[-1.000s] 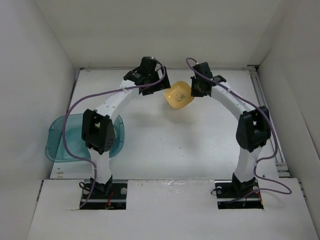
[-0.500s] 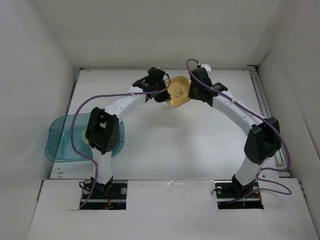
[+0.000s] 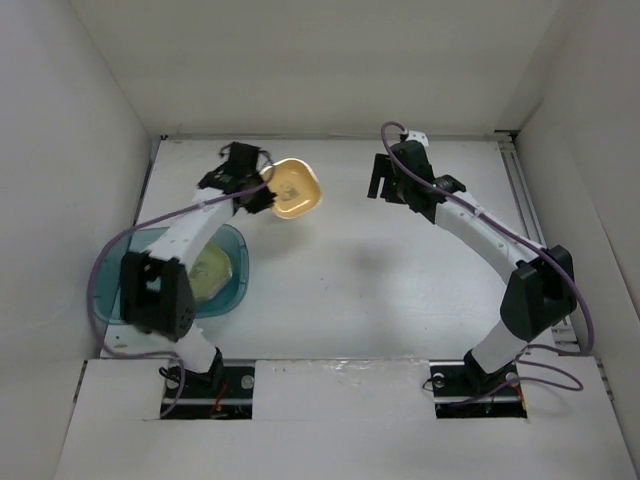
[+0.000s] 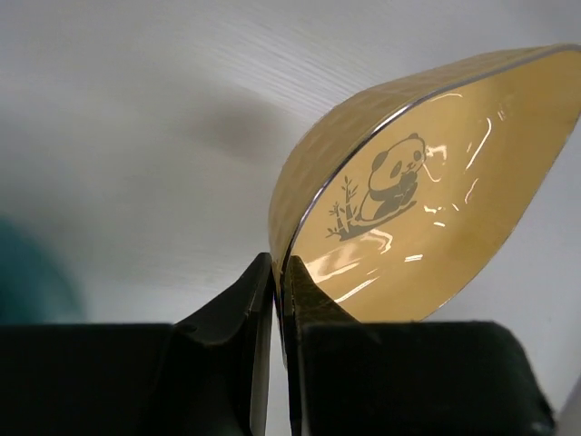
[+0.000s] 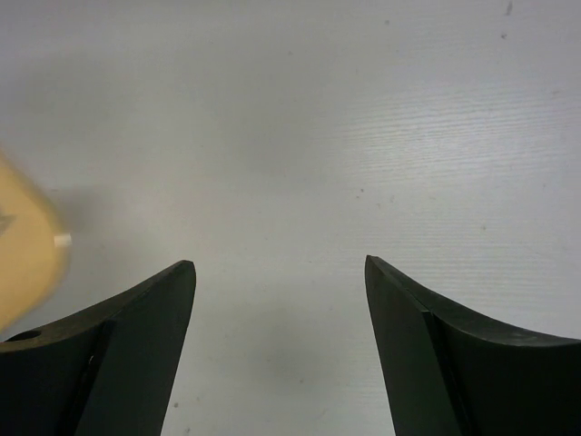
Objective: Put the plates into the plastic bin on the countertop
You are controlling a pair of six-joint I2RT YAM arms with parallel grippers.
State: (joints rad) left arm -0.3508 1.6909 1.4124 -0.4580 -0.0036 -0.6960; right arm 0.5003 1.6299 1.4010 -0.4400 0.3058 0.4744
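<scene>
A yellow-orange plate [image 3: 296,188] with a panda print hangs tilted above the countertop [image 3: 400,285], right of and beyond the plastic bin [image 3: 236,268]. My left gripper [image 3: 267,194] is shut on its rim; in the left wrist view the fingers pinch the edge of the plate [image 4: 427,209] at the left gripper [image 4: 280,271]. A pale green plate [image 3: 211,272] lies in the bin, partly under my left arm. My right gripper [image 3: 378,182] stands open and empty over bare countertop. The right wrist view shows the right gripper [image 5: 280,265] wide apart, the yellow plate [image 5: 23,263] at its left edge.
White walls close in the countertop on the left, back and right. A rail [image 3: 528,210] runs along the right side. Purple cables loop from both arms. The left arm's elbow [image 3: 155,295] hangs over the bin's near-left part.
The plate has passed from my right gripper to my left. The left gripper shut on it and swung left towards the bin. The right gripper has opened and stays back right.
</scene>
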